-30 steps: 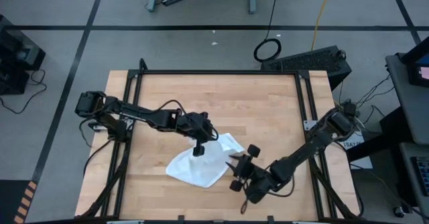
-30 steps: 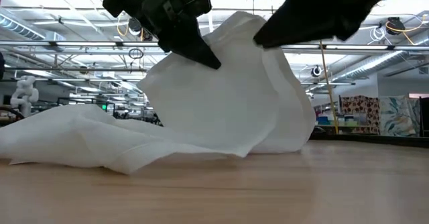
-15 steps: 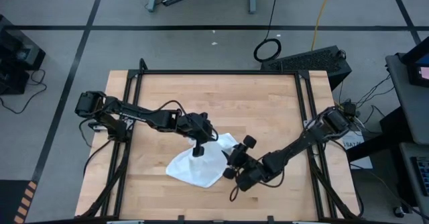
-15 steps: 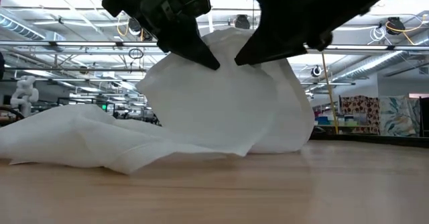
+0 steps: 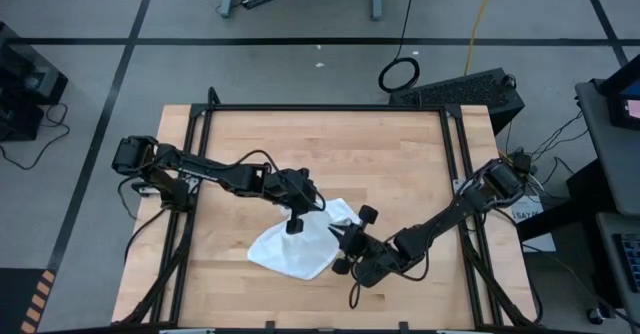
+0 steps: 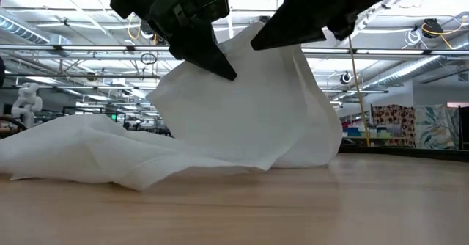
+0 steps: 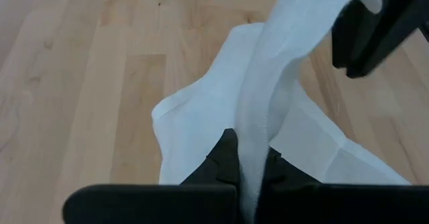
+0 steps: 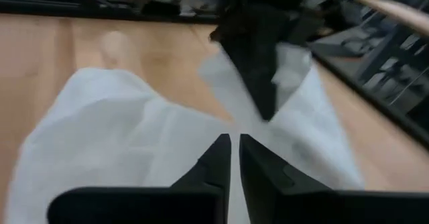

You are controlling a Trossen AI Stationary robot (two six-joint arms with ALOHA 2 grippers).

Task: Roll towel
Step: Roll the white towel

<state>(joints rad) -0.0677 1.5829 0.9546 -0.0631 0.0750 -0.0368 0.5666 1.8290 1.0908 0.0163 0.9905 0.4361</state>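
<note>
Towel held up off surface by clenched left end effector; right end effector has moved in, fingers nearly closed (nothing between them yet), so rolling can start.

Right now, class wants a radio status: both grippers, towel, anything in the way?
Left gripper shut on the towel, one part lifted off the table. Right gripper nearly shut but empty, near the towel's raised part. Rest of towel crumpled. Nothing in the way.
</note>
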